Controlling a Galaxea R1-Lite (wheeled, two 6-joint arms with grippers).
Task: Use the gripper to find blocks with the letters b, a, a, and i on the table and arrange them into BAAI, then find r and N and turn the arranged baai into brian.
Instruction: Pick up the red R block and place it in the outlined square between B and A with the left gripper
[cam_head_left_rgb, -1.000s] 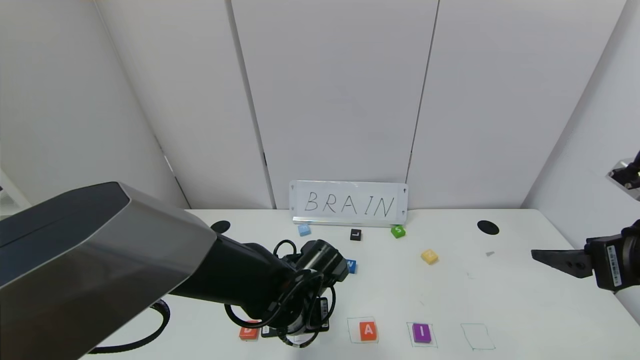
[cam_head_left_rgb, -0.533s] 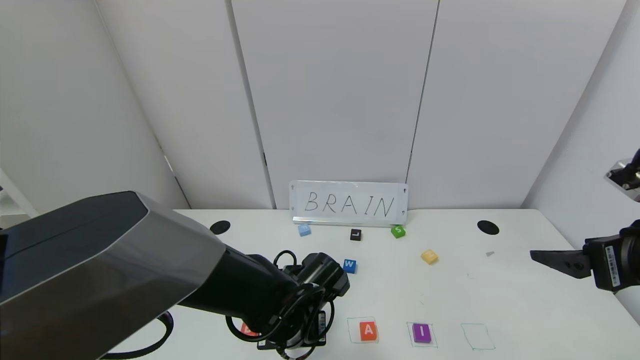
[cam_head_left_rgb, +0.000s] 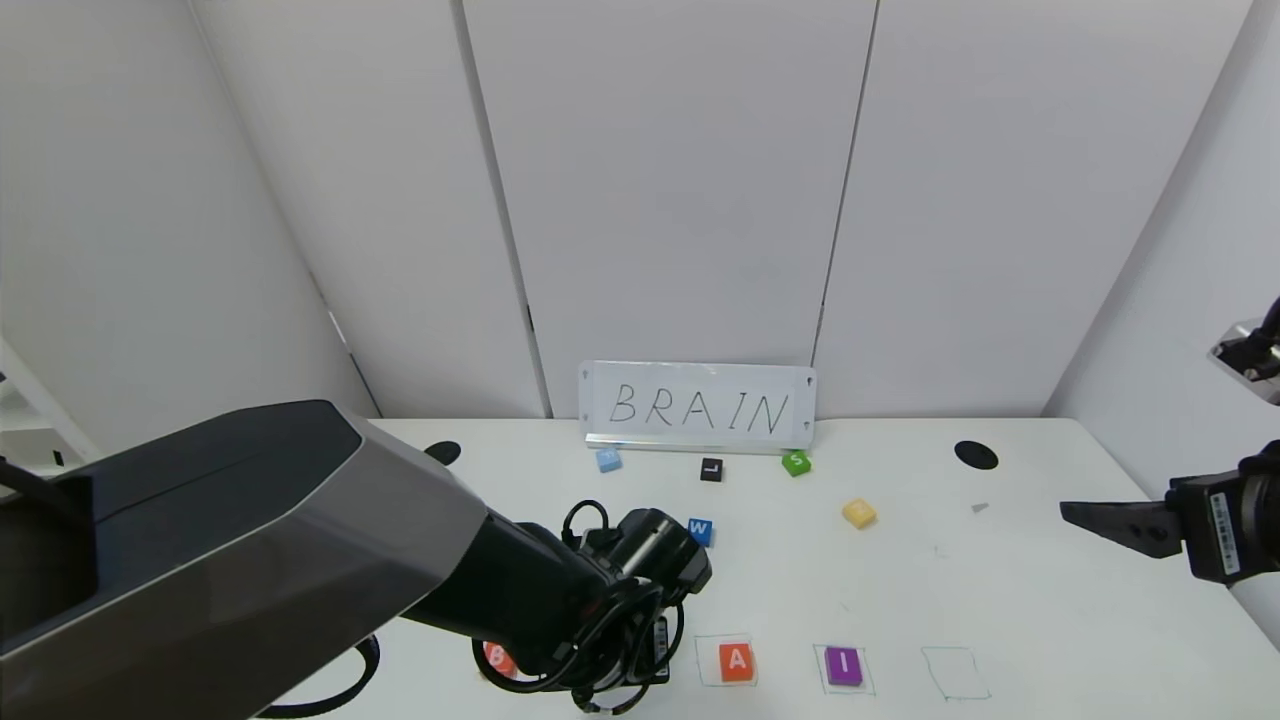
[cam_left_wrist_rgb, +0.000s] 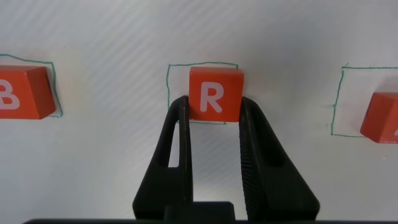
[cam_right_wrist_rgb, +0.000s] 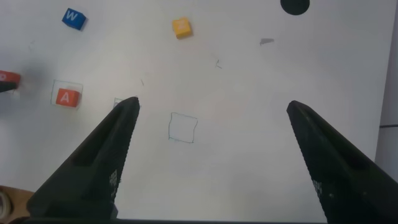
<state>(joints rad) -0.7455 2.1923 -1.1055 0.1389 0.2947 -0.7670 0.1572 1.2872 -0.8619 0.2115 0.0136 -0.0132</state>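
Note:
My left gripper (cam_left_wrist_rgb: 213, 102) is shut on the orange-red R block (cam_left_wrist_rgb: 213, 93), holding it at table level inside a pen-drawn square. In the left wrist view the B block (cam_left_wrist_rgb: 18, 92) lies in the square on one side and an A block (cam_left_wrist_rgb: 380, 117) on the other. In the head view my left arm hides the R block and partly covers the B block (cam_head_left_rgb: 497, 658). The A (cam_head_left_rgb: 736, 661) and the purple I (cam_head_left_rgb: 843, 665) sit in their squares. The pale yellow N block (cam_head_left_rgb: 858, 513) lies farther back. The second A is out of view. My right gripper (cam_head_left_rgb: 1085, 517) hovers open at the right.
A BRAIN sign (cam_head_left_rgb: 697, 408) stands at the back of the white table (cam_head_left_rgb: 1000, 600). In front of it lie a light blue block (cam_head_left_rgb: 608, 460), the black L (cam_head_left_rgb: 711, 469), the green S (cam_head_left_rgb: 796, 463) and the blue W (cam_head_left_rgb: 700, 530). An empty drawn square (cam_head_left_rgb: 955, 672) is right of the I.
My left arm has come down a little, uncovering more of the W block and still partly covering the B block. The right arm has barely moved.

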